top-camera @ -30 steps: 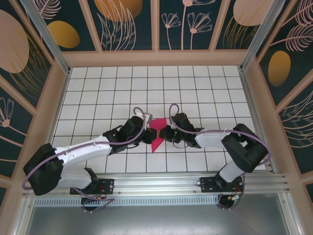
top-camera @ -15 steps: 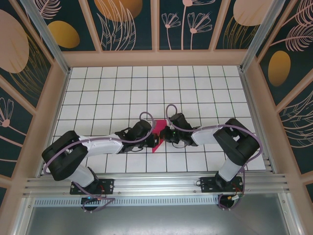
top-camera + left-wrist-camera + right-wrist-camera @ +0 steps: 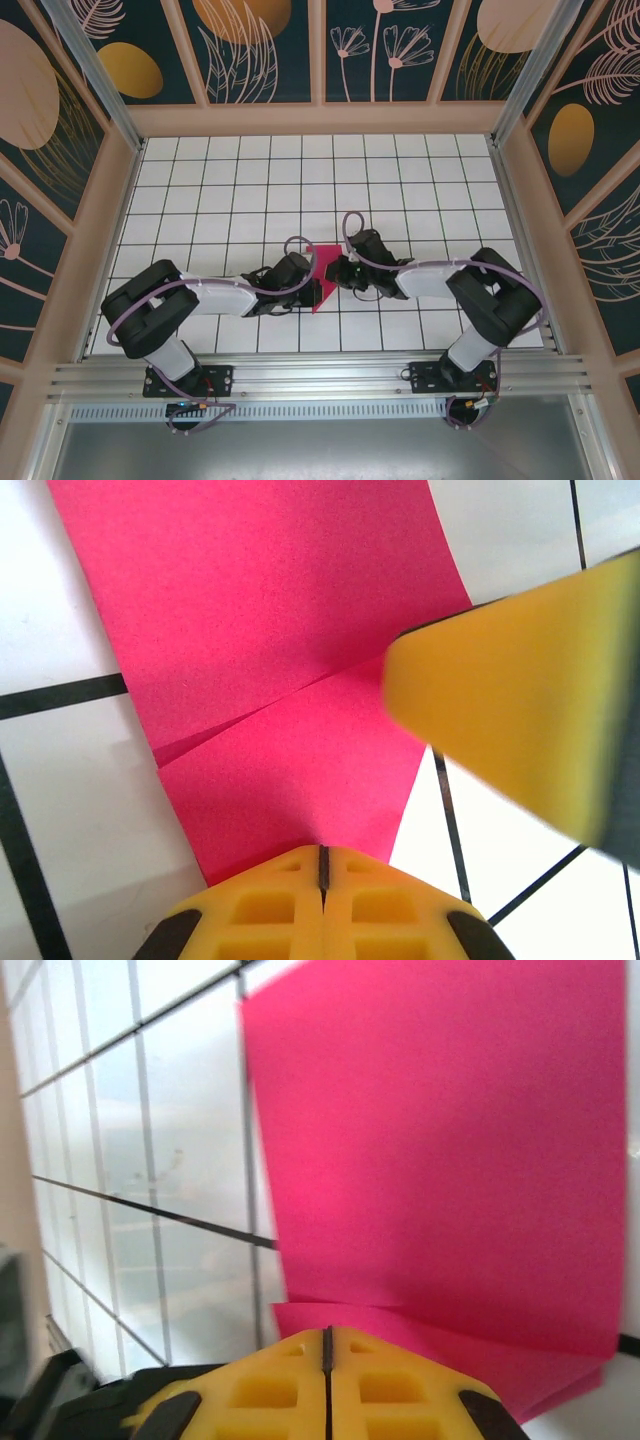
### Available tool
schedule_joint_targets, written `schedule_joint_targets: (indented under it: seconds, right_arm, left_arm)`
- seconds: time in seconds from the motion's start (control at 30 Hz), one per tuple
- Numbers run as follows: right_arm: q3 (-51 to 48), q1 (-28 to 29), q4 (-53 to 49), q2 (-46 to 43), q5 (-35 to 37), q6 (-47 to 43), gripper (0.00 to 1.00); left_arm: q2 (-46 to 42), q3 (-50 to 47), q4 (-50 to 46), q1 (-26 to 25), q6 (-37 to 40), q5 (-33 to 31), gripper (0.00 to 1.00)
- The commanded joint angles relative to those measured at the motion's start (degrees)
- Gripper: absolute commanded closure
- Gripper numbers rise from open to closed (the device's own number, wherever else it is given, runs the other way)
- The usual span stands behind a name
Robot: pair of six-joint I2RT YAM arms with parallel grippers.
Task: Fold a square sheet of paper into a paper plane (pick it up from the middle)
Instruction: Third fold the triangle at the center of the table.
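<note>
White gridded tabletop point(image 3: 230, 190) inside walls point(image 3: 260, 50) painted with floral patterns.

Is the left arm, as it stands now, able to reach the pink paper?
Most likely yes: the left gripper is shut on one edge of the pink paper, with nothing between them. The right gripper is just above the opposite side.
</note>
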Motion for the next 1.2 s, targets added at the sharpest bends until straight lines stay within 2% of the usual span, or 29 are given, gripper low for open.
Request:
schedule_joint_targets:
  seconds: [0.0, 0.27, 0.53, 0.67, 1.0, 1.17]
  right_arm:
    - [-0.5, -0.5, -1.4, -4.7, 1.0, -1.3, 0.90]
    - [-1.1, -0.4, 2.1, 0.2, -2.5, -0.2, 0.93]
    - [-1.9, -0.8, 2.0, 4.4, 1.3, -1.0, 0.93]
    - [-5.2, -3.0, 8.5, 5.2, -1.8, -0.3, 0.93]
    - [-4.3, -7.2, 2.9, 5.2, -0.8, -1.6, 0.93]
    - [-5.2, -9.9, 3.7, 6.0, -0.8, -2.3, 0.92]
  left_arm:
    - [1.5, -1.7, -3.3, -0.1, 0.0, -2.8, 1.00]
    - [1.4, -0.7, -3.9, -0.2, 1.9, -1.8, 1.00]
    - [1.0, -0.3, -4.7, -0.2, 2.9, -1.6, 1.00]
    - [1.5, -0.9, -5.9, -0.1, 2.5, -2.8, 1.00]
    - [2.0, -2.5, -6.5, -0.1, 2.9, -2.9, 1.00]
    - [1.9, -2.5, -6.5, -0.2, 3.0, -2.7, 1.00]
